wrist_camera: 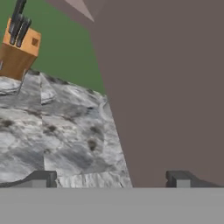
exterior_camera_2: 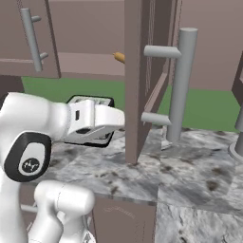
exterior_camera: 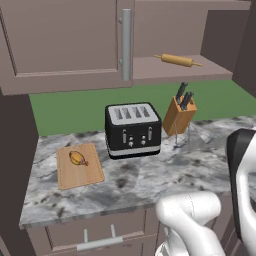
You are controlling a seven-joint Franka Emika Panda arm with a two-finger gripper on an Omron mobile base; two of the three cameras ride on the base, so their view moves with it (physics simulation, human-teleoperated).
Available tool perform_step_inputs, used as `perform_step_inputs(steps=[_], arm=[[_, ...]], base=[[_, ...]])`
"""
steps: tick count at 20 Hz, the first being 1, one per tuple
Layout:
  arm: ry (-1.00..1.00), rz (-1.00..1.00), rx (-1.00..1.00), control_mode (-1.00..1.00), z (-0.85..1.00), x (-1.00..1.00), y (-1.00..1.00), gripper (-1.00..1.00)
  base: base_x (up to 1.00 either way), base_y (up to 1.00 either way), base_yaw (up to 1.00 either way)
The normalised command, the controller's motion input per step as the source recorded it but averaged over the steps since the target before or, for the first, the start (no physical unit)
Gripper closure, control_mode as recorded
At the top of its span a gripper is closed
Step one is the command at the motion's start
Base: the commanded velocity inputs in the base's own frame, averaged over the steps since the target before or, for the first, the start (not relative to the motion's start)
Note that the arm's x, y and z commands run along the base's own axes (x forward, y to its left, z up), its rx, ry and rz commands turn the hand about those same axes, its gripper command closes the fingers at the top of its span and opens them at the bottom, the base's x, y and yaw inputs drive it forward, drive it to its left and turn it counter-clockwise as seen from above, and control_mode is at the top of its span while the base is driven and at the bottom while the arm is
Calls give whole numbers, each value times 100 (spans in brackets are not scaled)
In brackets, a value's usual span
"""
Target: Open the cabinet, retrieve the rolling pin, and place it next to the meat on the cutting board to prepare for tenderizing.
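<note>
From the left base view, the slim wooden rolling pin (exterior_camera: 178, 60) lies on the open cabinet (exterior_camera: 65, 45) shelf, above the knife block. In the hand view, the gripper (wrist_camera: 112, 178) fingertips sit wide apart, empty, over speckled marble counter (wrist_camera: 52, 131).

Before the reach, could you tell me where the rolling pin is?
The rolling pin lies on the open cabinet's shelf, upper right in the left base view, above the knife block.

toaster: black-and-silver four-slot toaster (exterior_camera: 133, 130), upright toward the back of the grey marbled stone surface (exterior_camera: 150, 175)
knife block: tilted orange-brown wooden knife block (exterior_camera: 179, 116) holding dark-handled knives, just right of the toaster
wall: green wall (exterior_camera: 75, 110) behind both
drawer: mauve drawer with short grey handle (exterior_camera: 99, 242) under the surface's front edge
</note>
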Motion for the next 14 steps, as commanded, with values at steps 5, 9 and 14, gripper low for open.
perform_step_inputs(steps=[5, 9, 14], arm=[[-1, 9, 0, -100, 0, -8, 46, -100], [0, 10, 0, -100, 6, 4, 50, -100], [0, 11, 0, -100, 24, 16, 48, -100]], base=[[0, 0, 0], [0, 0, 0], [0, 0, 0]])
